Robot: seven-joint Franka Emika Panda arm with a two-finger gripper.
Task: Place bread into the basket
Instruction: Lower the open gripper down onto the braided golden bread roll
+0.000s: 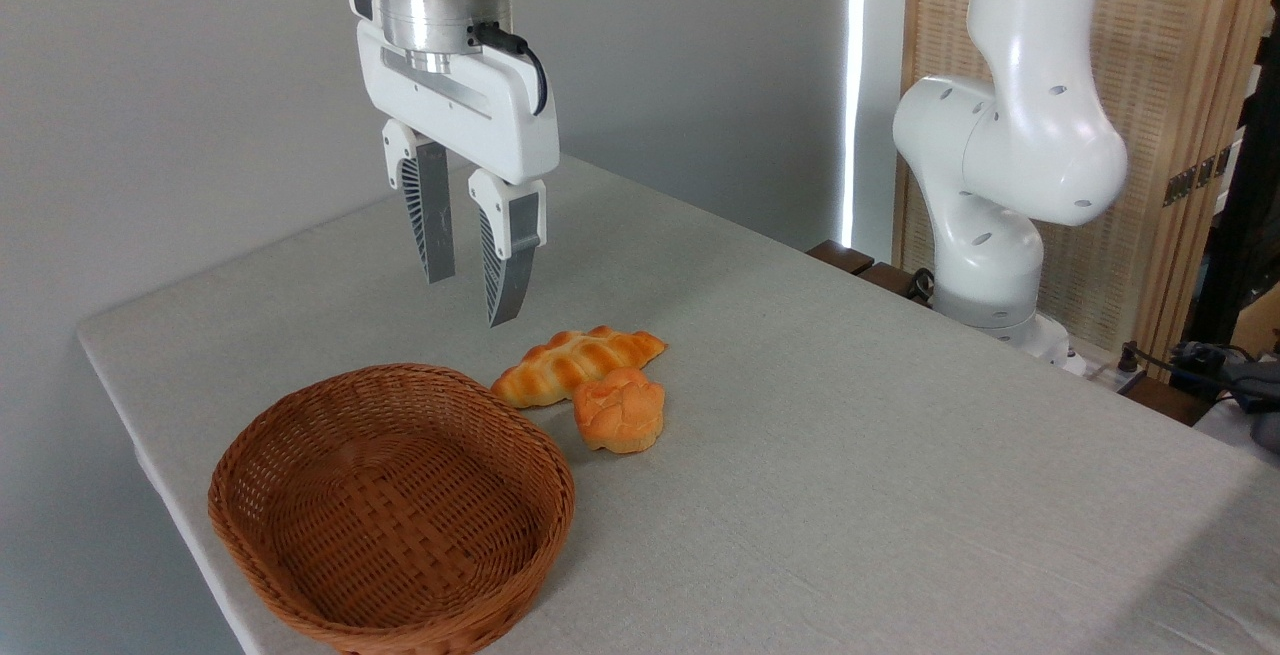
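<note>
Counter (850, 455): carries everything; grey cloth, little else on it.
Basket (545, 455): empty, so nothing is delivered yet.
Hand (467, 300): hangs in the air above the counter, fingers fully spread, pinching nothing — up and to the left of the loaf.
Bread (570, 365): lies on the counter just beside the basket's far rim, untouched.
Bun (622, 411): touches the loaf's near side — may crowd the grasp.
Left to do: reach, grasp, lift, place — the whole task.

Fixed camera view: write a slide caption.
Open gripper hovers above braided bread beside bun; basket empty.
</note>
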